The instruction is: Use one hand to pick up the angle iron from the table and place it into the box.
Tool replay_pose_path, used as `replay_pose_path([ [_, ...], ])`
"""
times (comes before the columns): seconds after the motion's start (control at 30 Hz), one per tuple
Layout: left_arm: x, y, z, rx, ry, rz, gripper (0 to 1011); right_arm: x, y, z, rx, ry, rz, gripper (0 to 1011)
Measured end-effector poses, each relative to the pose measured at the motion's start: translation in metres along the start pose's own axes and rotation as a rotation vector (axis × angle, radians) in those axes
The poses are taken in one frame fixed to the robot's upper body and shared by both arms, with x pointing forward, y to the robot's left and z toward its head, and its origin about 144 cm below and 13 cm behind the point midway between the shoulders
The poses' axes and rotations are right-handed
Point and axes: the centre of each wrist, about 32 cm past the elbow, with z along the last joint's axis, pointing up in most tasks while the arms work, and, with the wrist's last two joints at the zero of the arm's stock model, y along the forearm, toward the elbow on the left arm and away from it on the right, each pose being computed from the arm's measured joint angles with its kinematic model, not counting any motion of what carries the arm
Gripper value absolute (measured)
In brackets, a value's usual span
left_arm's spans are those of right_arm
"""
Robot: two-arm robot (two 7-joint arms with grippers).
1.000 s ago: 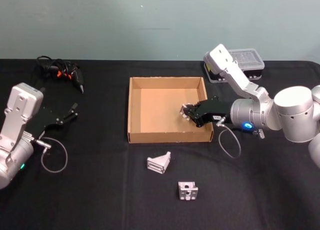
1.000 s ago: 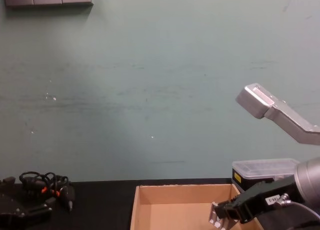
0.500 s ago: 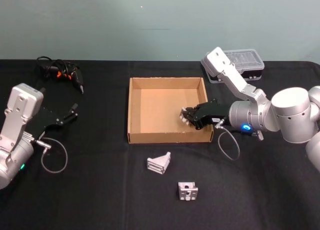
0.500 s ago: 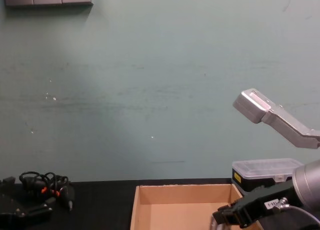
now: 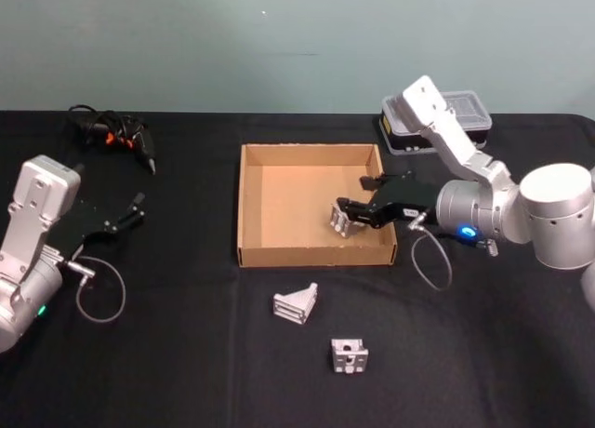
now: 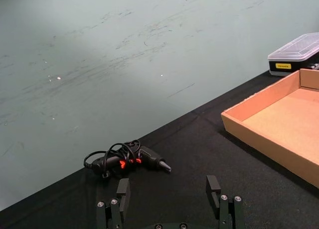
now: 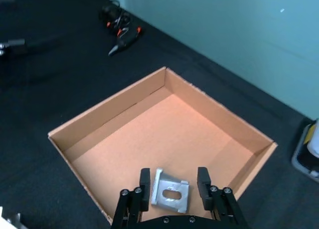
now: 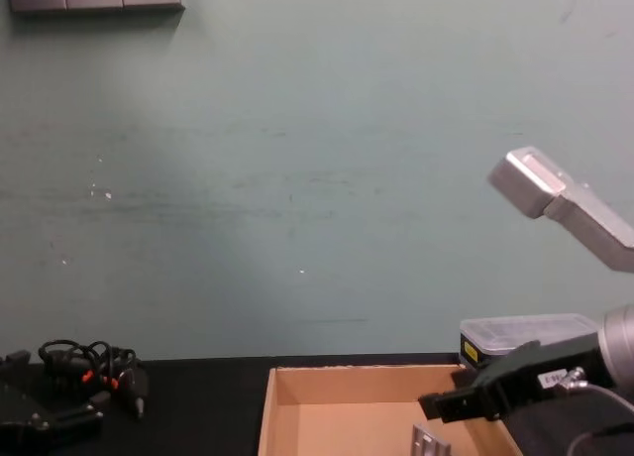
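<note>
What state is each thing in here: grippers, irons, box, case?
Box: lidless, holds one iron.
Right gripper: open, over the box's right side.
Iron in box: lying on its floor, not gripped.
Middle iron: on the table, untouched.
Front iron: on the table, untouched.
Left gripper: open, empty, at the left.
Case: lid shut.

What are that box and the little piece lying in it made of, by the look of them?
The box: cardboard, apparently; matte tan with thin low walls. The piece, lying below the open right gripper: probably metal, perhaps aluminium; pale silvery grey with a dull sheen and a slotted hole.
</note>
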Motion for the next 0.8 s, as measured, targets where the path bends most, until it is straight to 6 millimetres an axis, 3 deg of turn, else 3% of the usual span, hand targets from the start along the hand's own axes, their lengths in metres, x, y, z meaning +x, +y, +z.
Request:
replay_pose_path([
  [0.2,0.000,0.000,0.000,0.000,0.000,0.000,1000,0.000,-0.016,0.000,0.056,-0.001,-0.038,768],
  [0.5,0.000,0.000,0.000,0.000,0.000,0.000,1000,-0.002,-0.049,0.005,0.116,-0.040,-0.056,985],
  [0.8,0.000,0.000,0.000,0.000,0.000,0.000,1000,-0.006,-0.090,0.013,0.146,-0.120,-0.013,1000],
])
